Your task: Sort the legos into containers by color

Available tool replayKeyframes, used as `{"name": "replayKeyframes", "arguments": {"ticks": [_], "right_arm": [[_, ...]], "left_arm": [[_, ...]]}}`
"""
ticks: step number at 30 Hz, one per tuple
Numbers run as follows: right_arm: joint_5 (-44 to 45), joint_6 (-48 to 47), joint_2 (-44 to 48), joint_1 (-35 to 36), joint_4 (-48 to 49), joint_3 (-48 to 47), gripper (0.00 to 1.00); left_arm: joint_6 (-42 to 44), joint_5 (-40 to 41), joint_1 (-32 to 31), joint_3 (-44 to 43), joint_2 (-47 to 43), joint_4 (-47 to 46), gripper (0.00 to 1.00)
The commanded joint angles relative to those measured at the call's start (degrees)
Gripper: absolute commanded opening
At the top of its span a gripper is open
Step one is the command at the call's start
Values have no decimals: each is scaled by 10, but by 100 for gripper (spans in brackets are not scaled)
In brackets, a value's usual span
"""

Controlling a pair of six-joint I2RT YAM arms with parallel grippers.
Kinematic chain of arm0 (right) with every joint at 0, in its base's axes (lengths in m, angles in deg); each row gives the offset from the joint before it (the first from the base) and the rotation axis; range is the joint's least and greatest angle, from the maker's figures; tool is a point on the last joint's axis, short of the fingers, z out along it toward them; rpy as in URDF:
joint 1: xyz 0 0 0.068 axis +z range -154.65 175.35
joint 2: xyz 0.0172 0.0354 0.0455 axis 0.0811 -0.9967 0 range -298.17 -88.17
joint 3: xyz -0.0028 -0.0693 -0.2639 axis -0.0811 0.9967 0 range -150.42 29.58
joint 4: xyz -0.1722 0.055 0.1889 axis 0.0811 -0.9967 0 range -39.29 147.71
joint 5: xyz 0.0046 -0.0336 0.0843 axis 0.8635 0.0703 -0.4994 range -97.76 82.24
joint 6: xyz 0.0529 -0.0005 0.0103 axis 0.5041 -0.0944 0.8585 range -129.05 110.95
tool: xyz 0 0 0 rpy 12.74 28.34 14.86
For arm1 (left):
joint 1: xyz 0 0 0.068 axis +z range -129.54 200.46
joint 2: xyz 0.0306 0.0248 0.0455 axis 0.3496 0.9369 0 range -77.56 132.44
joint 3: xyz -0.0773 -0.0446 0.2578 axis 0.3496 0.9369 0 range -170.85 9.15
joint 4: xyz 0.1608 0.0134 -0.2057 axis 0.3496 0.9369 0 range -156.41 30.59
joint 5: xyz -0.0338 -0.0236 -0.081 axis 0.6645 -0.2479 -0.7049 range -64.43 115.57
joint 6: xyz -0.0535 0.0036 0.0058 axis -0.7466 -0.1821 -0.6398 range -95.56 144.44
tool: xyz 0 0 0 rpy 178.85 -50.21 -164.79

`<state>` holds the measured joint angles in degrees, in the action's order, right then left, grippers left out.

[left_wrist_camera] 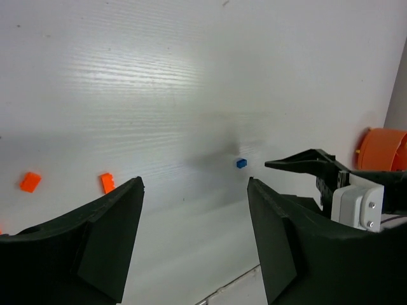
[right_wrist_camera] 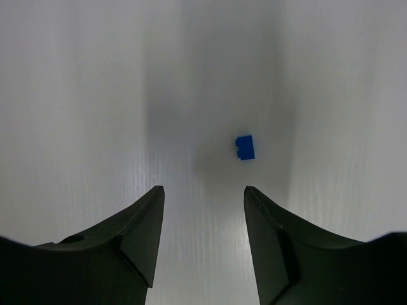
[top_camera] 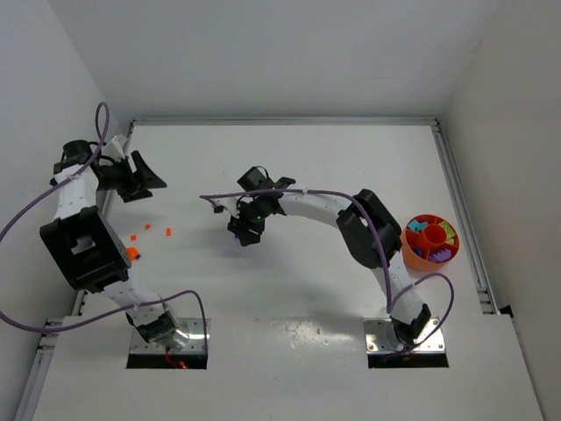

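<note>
A small blue lego point(right_wrist_camera: 245, 147) lies on the white table just ahead of my right gripper point(right_wrist_camera: 203, 189), slightly right of the gap. That gripper is open with nothing between its fingers. In the top view the right gripper point(top_camera: 244, 233) hangs over the table's middle and hides the blue lego. My left gripper point(left_wrist_camera: 194, 181) is open and empty at the far left point(top_camera: 147, 184). It sees the blue lego point(left_wrist_camera: 241, 163) and two orange legos point(left_wrist_camera: 107, 183) point(left_wrist_camera: 30, 182). The round orange bowl point(top_camera: 410, 246) at the right holds sorted legos in its containers.
Several orange legos point(top_camera: 147, 228) are scattered on the table near the left arm. The right arm's elbow point(top_camera: 364, 230) rises beside the bowl. A metal rail point(top_camera: 460, 202) borders the right edge, and white walls enclose the table.
</note>
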<state>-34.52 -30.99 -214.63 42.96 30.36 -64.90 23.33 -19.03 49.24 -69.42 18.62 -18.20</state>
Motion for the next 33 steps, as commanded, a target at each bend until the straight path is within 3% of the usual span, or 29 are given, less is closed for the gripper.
{"name": "replayKeyframes", "arguments": {"ticks": [1,6,14,21,31,33], "right_arm": [[5,-24,27,10,37,22,54],[10,-61,22,10,72,27,56],[3,-108,-2,10,118,39,58],[-50,-128,-29,10,86,10,58],[-45,-128,-63,10,85,-26,53],[-45,-128,-63,10,79,-33,48]], "left_arm": [[5,-4,12,-2,-8,0,72],[73,-54,23,-22,35,61,73],[73,-66,29,-27,46,57,72],[73,-61,29,-27,46,57,72],[79,-66,34,-22,57,57,72],[79,-66,34,-22,57,57,72]]}}
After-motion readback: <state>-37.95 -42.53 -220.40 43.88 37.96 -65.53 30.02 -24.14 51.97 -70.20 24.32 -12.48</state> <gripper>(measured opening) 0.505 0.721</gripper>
